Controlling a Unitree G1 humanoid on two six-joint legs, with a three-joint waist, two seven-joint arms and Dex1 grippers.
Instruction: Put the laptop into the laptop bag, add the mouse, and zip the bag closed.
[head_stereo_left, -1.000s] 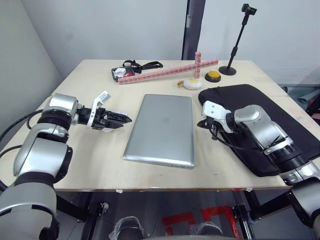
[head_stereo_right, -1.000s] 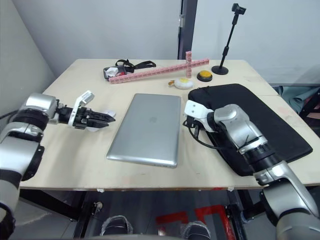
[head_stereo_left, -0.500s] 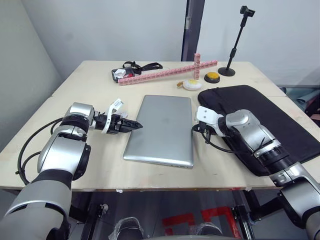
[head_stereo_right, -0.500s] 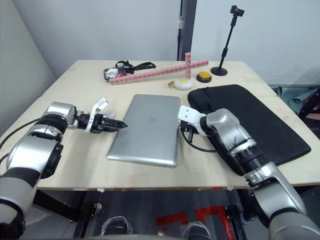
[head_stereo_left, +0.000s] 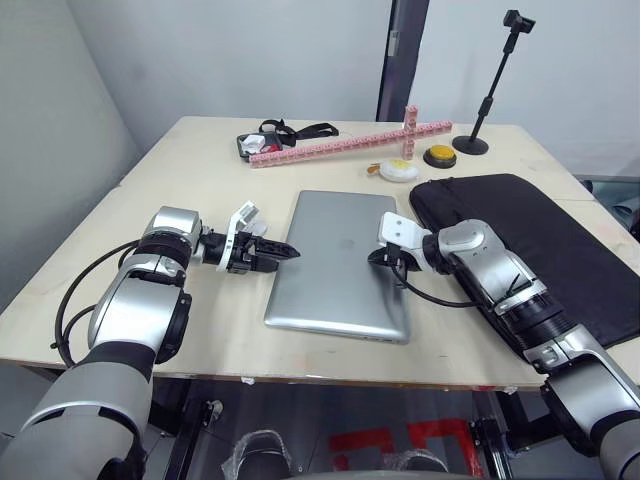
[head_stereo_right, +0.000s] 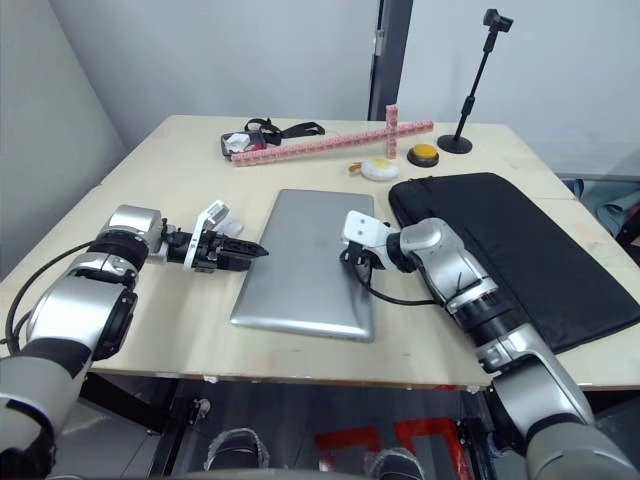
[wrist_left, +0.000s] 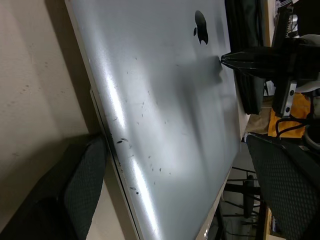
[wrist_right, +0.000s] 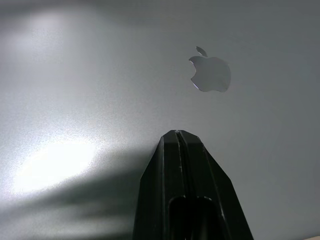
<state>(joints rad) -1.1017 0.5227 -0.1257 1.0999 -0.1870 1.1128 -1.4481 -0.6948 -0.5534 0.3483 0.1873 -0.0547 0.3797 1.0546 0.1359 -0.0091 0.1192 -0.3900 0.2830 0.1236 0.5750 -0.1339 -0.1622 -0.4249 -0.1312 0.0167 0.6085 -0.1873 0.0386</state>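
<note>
The laptop (head_stereo_left: 340, 262) is found lying flat and closed on the wooden table (head_stereo_left: 190, 170), lid upward, with the logo visible near the lid's centre. The laptop bag (head_stereo_left: 540, 235) lies flat on the table to the laptop's right, just beside it, its near corner lying short of the table edge.

The left gripper (head_stereo_left: 285, 252) is held low at the laptop's left edge; in the left wrist view its two fingers (wrist_left: 85, 185) are seen spread apart, one on each side of that edge, so the jaws are open with nothing clamped.

The right gripper (head_stereo_left: 377, 256) is placed on the lid's right half, just to the right of the logo. In the right wrist view its fingers (wrist_right: 179, 165) are pressed together into a single point over the lid, with nothing between them.

A white mouse (head_stereo_left: 251, 214) is partly seen behind the left gripper, on the table.

Noted at the far side: a pink block bar (head_stereo_left: 345, 146), a yellow button (head_stereo_left: 439, 156) and a black stand (head_stereo_left: 488, 100).
</note>
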